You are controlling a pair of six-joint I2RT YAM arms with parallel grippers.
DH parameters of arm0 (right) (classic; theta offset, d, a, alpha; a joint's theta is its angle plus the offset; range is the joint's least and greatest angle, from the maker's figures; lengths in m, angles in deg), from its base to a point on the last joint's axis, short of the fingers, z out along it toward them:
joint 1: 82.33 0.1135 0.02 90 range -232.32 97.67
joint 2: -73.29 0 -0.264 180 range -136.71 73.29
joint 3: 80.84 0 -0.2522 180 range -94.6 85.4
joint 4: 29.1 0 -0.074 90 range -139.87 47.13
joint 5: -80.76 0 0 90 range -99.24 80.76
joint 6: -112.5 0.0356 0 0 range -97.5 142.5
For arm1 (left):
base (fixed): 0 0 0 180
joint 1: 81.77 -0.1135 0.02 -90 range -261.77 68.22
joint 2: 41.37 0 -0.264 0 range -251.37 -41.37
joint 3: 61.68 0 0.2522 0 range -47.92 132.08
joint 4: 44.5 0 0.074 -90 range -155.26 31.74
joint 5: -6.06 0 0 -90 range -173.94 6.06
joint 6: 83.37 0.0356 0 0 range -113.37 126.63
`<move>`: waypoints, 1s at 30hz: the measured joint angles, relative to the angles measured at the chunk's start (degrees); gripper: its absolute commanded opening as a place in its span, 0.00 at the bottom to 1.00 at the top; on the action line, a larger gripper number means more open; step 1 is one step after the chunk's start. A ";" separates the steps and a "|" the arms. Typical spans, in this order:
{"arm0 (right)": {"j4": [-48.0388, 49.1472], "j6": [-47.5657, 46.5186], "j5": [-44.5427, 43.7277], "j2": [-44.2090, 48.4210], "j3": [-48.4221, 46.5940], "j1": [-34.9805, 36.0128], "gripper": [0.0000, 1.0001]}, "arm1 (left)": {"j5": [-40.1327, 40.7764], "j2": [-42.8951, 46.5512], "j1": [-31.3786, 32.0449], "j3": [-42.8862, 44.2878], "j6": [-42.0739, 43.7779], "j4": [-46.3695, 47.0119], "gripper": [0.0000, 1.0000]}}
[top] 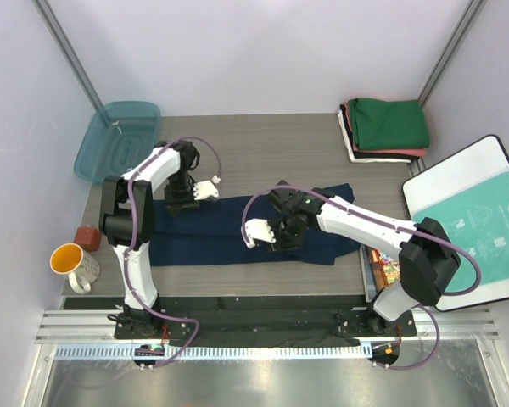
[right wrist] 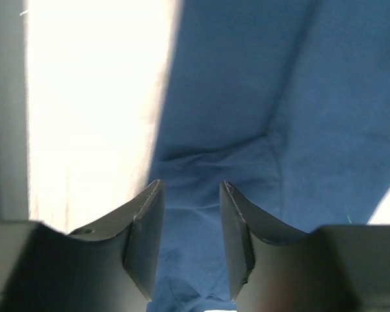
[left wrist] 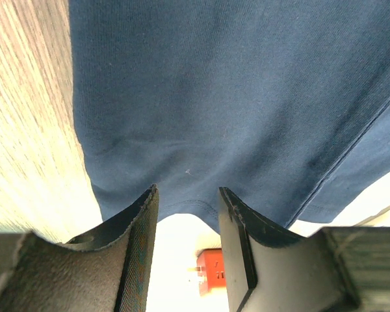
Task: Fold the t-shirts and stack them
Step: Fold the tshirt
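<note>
A dark navy t-shirt (top: 237, 229) lies folded into a long strip across the middle of the table. My left gripper (top: 180, 203) hovers over its left end, open, with nothing between its fingers. In the left wrist view the navy t-shirt (left wrist: 234, 97) fills the frame ahead of the left gripper (left wrist: 187, 195). My right gripper (top: 290, 233) is over the shirt's right half, open above rumpled navy cloth (right wrist: 247, 97), and the right gripper (right wrist: 192, 188) holds nothing. At the back right sits a stack of folded t-shirts (top: 388, 123), green on top, salmon-red and white under it.
A teal plastic tray (top: 119, 140) lies at the back left. A yellow mug (top: 72, 264) and a small red block (top: 88, 236) stand at the left edge. A white board carrying a teal-printed bag (top: 483, 225) rests at the right.
</note>
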 measured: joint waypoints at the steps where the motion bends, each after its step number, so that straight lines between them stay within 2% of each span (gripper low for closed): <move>1: -1.22 -1.31 0.52 -0.07 -0.31 0.33 0.46 | 0.00 -0.17 0.00 0.17 0.02 -0.13 0.42; 7: -9.29 -7.45 1.79 -4.39 -4.76 0.90 0.50 | 0.00 -1.29 0.00 0.92 0.02 -0.20 0.42; 14: -13.46 -10.51 1.95 -6.69 -4.50 1.99 0.51 | 0.22 -1.29 0.00 0.90 0.09 -0.07 0.42; 30: -9.81 -10.45 1.73 -10.27 -3.15 4.24 0.49 | 0.24 -1.46 0.00 0.57 0.07 0.70 0.42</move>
